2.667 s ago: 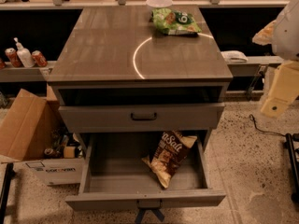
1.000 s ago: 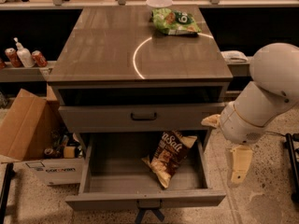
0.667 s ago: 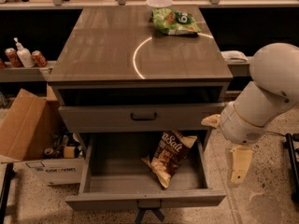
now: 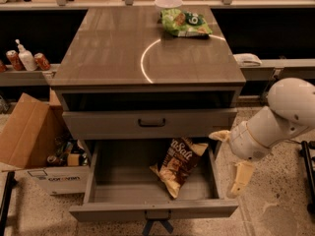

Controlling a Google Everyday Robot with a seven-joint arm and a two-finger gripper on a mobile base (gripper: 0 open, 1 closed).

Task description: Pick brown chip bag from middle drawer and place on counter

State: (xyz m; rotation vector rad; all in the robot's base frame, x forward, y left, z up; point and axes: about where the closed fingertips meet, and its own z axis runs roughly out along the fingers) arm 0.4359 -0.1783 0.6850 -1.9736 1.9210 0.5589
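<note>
Hanging below the counter's (image 4: pixel 123 48) front right corner is my gripper (image 4: pixel 240 178). It is open. The middle drawer (image 4: pixel 147 210) holds the brown chip bag (image 4: pixel 178 166).

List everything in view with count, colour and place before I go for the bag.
counter: one, grey-brown, cabinet top
green chip bag: one, green, back right of the counter
bowl: one, white, at the counter's back edge
upper drawer: one, grey, shut, under the counter
middle drawer: one, grey, open
brown chip bag: one, brown and tan, in the middle drawer, right of centre
cardboard box: one, brown, floor at left
cans: at least two, red, left shelf
bottle: one, white, between the cans
arm: one, white, right of the cabinet
gripper: one, cream, outside the middle drawer's right wall
</note>
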